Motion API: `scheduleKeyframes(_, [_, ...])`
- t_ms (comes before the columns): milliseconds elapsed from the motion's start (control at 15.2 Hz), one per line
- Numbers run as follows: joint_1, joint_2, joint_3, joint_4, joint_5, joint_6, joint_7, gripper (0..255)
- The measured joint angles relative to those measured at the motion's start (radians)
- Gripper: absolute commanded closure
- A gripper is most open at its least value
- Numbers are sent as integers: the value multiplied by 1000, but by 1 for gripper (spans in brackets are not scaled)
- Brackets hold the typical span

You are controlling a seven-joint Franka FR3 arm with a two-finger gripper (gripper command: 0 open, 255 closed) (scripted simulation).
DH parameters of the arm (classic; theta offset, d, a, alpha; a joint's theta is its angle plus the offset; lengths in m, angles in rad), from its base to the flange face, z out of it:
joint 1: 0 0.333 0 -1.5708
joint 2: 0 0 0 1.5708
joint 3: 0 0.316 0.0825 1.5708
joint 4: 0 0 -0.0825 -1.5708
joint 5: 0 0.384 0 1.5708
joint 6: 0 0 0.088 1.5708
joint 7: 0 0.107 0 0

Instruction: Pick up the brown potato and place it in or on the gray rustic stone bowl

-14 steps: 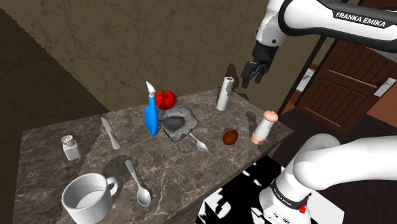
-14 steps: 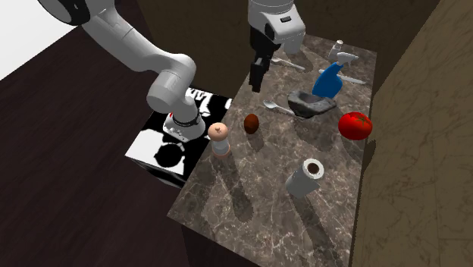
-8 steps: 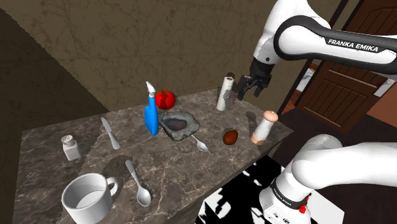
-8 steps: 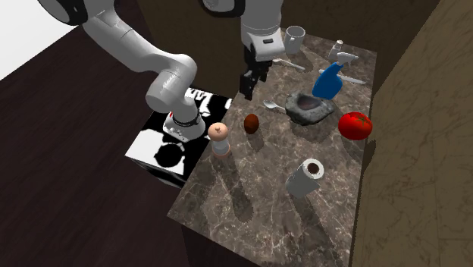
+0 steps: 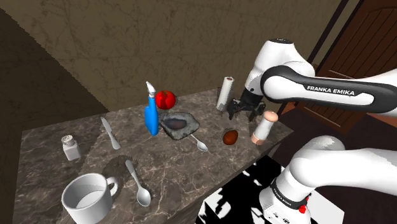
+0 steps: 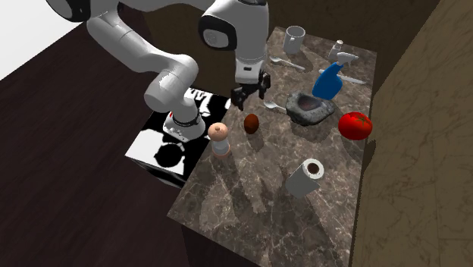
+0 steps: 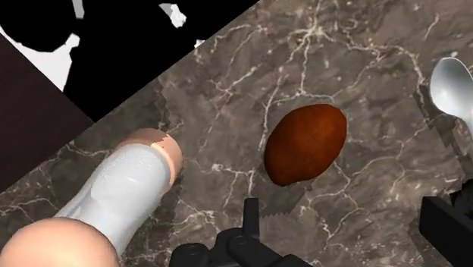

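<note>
Tool spread wide above the brown potato, whose long axis runs from grinder toward spoon.

Your arm is built of glossy white, rounded shells, thick as bent pipes, with dark grey bands where one segment meets the next. Along the upper segment you can read the lettering FRANKA EMIKA in white capitals, set on a black strip that curves round the shell. Down at the foot you have a dark ring, and beside it a small red dot. Your pincer is black all over, a boxy body carrying two short, flat fingers. Your stand is a box covered in hard-edged black and white blotches.
</note>
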Motion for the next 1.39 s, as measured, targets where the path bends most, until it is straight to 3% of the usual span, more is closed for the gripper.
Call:
scheduleKeyframes(462, [-25, 27, 183, -182, 134, 241, 334, 0])
scheduleKeyframes(924, [-31, 116, 223, -239, 161, 388, 356, 0])
scheduleKeyframes(1320, [-36, 132, 225, -243, 161, 409, 354, 0])
scheduleKeyframes(1386, [-36, 132, 225, -243, 161, 409, 354, 255])
